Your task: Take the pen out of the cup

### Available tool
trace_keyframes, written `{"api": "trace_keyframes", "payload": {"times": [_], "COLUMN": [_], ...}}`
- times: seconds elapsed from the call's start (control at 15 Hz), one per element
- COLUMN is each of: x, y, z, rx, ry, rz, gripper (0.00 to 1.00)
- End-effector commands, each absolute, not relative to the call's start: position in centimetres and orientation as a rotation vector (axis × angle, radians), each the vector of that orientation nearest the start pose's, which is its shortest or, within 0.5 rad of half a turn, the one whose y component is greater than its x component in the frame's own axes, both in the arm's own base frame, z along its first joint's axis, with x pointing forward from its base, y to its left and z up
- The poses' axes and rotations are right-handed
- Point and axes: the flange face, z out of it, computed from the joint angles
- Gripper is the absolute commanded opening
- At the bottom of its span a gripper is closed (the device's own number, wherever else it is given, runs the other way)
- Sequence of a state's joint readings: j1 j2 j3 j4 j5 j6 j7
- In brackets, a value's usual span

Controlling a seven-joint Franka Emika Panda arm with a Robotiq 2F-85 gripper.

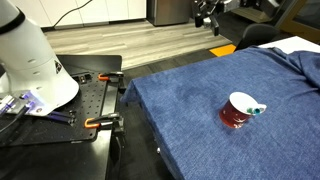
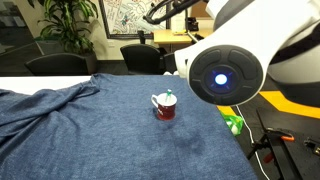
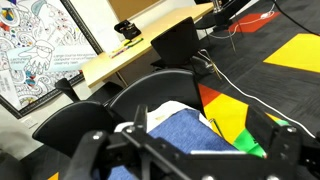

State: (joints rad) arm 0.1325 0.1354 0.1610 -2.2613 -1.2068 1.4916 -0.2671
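Observation:
The cup [image 1: 237, 113] is a dark red mug with a white inside, standing upright on the blue cloth. It also shows in an exterior view [image 2: 165, 107]. The pen [image 1: 256, 109] is teal and leans out over the cup's rim; its tip shows above the rim in an exterior view [image 2: 169, 95]. My gripper [image 1: 207, 12] hangs high above and far behind the cup. In the wrist view my gripper [image 3: 185, 158] has its fingers wide apart, open and empty. The wrist view shows neither cup nor pen.
The blue cloth [image 1: 200, 110] covers the table [image 2: 80, 130]. My white base [image 1: 30, 60] stands on a black plate with orange clamps [image 1: 95, 123]. Office chairs [image 2: 145, 55] and a plant [image 2: 65, 20] stand behind. A green object [image 2: 233, 123] lies by the table's edge.

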Motion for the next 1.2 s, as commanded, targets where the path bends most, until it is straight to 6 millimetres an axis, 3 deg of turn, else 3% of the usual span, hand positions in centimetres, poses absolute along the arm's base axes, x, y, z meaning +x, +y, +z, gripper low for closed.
{"api": "trace_keyframes", "payload": {"times": [0.0, 0.6, 1.13], "x": [49.1, 50.2, 51.6], "y": [3.7, 3.0, 0.7], "z": [30.2, 27.0, 26.8], "rx": [1.603, 1.758, 1.699], "ry": [1.028, 1.238, 1.432], "rz": [-0.799, -0.722, -0.735], "gripper": [1.00, 1.00, 1.00]}}
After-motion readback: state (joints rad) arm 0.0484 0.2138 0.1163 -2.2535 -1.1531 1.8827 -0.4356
